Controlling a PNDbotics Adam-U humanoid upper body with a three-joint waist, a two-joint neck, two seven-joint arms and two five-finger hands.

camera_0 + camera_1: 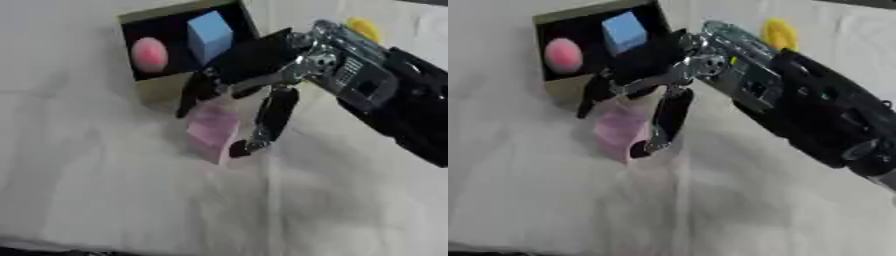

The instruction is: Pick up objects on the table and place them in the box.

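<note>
I've got the right hand (262, 75) with fingers open round the pink block (213, 131) beside the box (162, 90); it could slip and clip the near wall.

The robot's right arm (815, 120) is reaching in from the right edge of the frame, slanting up toward the upper middle, its black casing filling the right side. At the silver wrist (354, 70), the right hand (254, 62) is spreading downward into the centre of the frame, thumb and fingers (273, 120) pointing down and standing open around a pale pink block (213, 131), one to its left, one to its right. The left hand is showing in neither view.
</note>
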